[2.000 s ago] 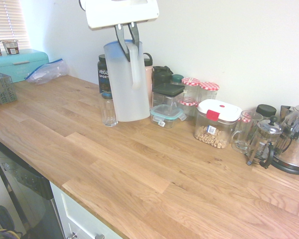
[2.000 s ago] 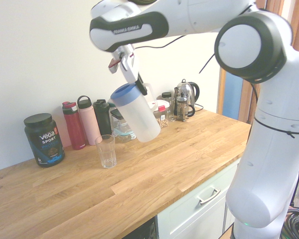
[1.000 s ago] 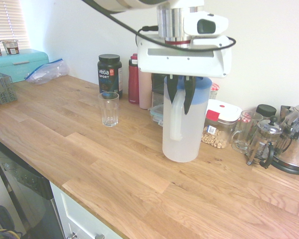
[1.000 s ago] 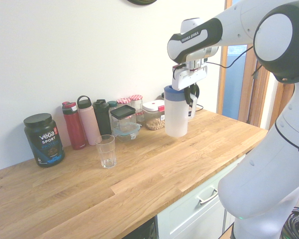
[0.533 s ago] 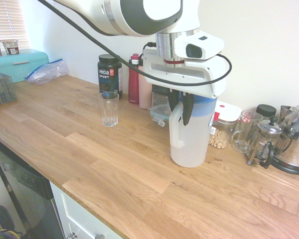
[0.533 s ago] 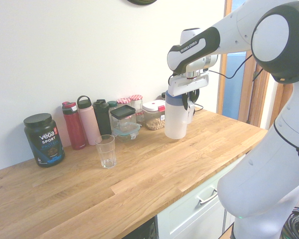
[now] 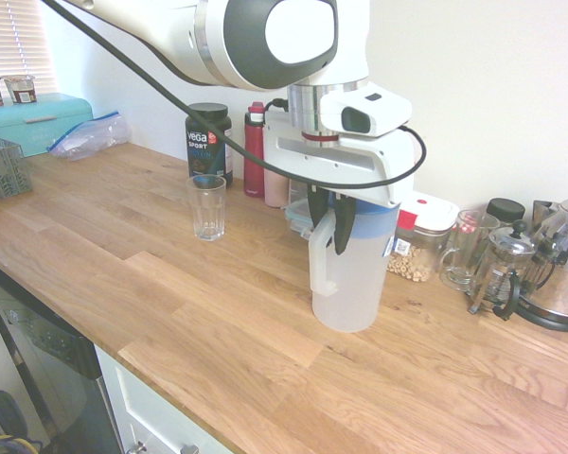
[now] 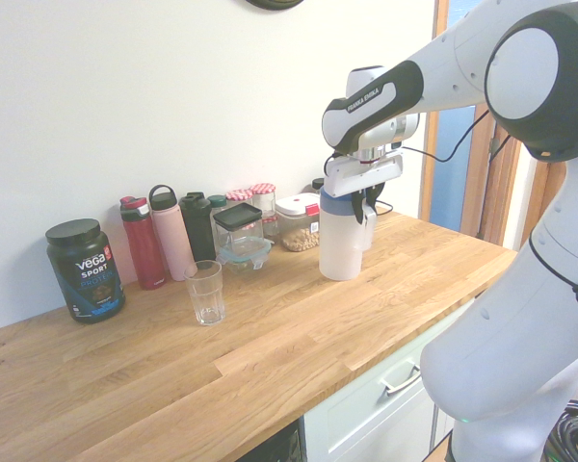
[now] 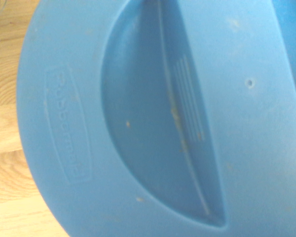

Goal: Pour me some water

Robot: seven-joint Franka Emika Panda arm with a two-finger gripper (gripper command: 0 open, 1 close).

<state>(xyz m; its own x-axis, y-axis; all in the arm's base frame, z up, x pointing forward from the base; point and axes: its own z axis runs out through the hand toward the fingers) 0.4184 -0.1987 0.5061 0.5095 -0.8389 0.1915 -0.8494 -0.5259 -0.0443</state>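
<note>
The tool (image 7: 330, 225) is clamped tight on the top of the side handle of the pitcher (image 7: 350, 279), pointing almost straight down, which keeps the pitcher upright with its blue lid (image 9: 153, 118) level. The pitcher's base appears to sit on or just above the worktop (image 7: 218, 312), about midway between the wall and the front edge; contact cannot be confirmed. Holding it by the handle's upper end leaves the body free to swing into a tilt, a sensible grip for pouring. No water is plainly visible through the frosted wall.

The drinking glass (image 7: 206, 207) stands well apart from the pitcher, along the worktop toward the protein tub (image 7: 208, 142) and the bottles (image 8: 159, 241) by the wall. Behind the pitcher, close against the wall, crowd food containers (image 7: 418, 236), a glass mug (image 7: 467, 248), a French press (image 7: 499, 270) and a kettle (image 7: 563, 270). Nothing lies between pitcher and glass, so that stretch looks open; the clutter behind is the likelier thing to clip.
</note>
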